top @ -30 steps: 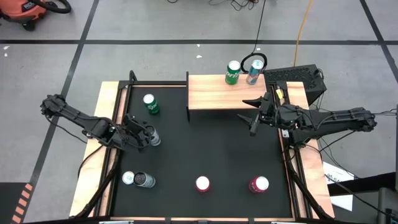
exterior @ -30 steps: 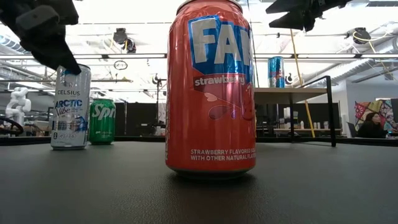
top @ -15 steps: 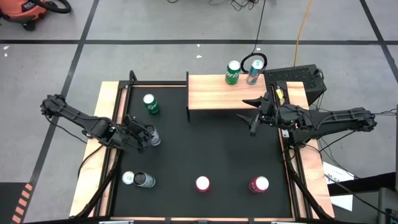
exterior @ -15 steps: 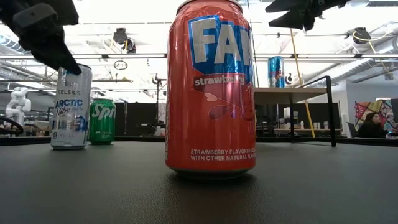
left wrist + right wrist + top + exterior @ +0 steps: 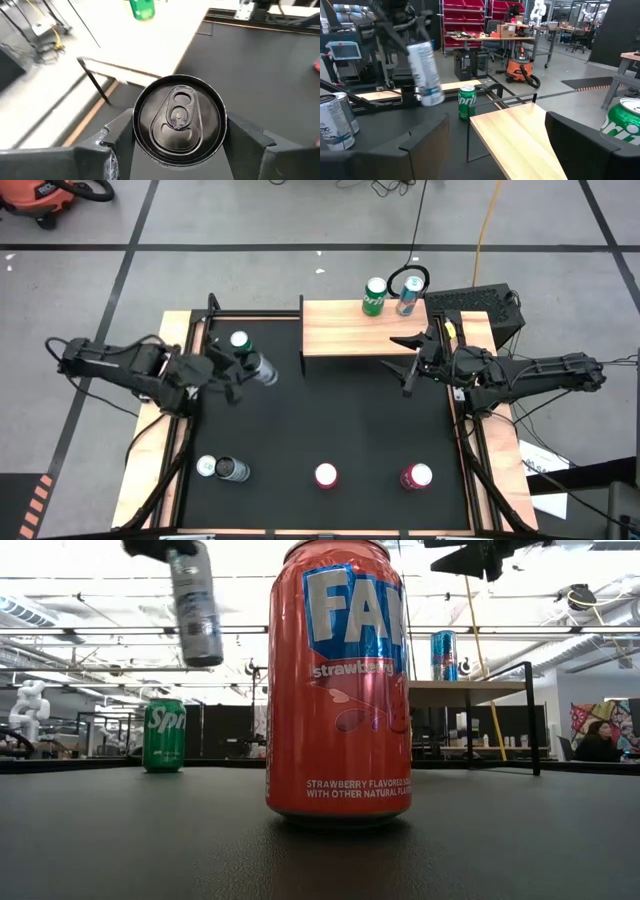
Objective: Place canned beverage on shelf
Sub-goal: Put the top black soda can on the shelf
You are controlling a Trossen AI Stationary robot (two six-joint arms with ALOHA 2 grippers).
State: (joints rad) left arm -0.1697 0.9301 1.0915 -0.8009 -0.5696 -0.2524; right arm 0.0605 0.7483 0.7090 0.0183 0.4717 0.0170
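Standing nearest the low camera on the black surface (image 5: 330, 420), a tall red strawberry soda can (image 5: 338, 685) and its red neighbour (image 5: 416, 476) wait well short of the shelf, as do a silver can and a dark can (image 5: 222, 469) at the corner farthest from it. Between those and the small light-wood shelf on thin black legs (image 5: 350, 330), the left pincer (image 5: 243, 370) pinches a silver-and-white canned beverage (image 5: 262, 369) by its sides, lifted clear of the surface and tilted, just beside a green soda can (image 5: 241, 346) that stands upright short of the shelf's left end. At the shelf's right end the right pincer (image 5: 410, 360) hovers with jaws spread, holding nothing. On the board itself a green can (image 5: 374, 296) and a blue-and-silver can (image 5: 407, 297) already stand side by side at the far right edge. Judging by this, two cans are shelved, one is in transit, and several remain on the surface.
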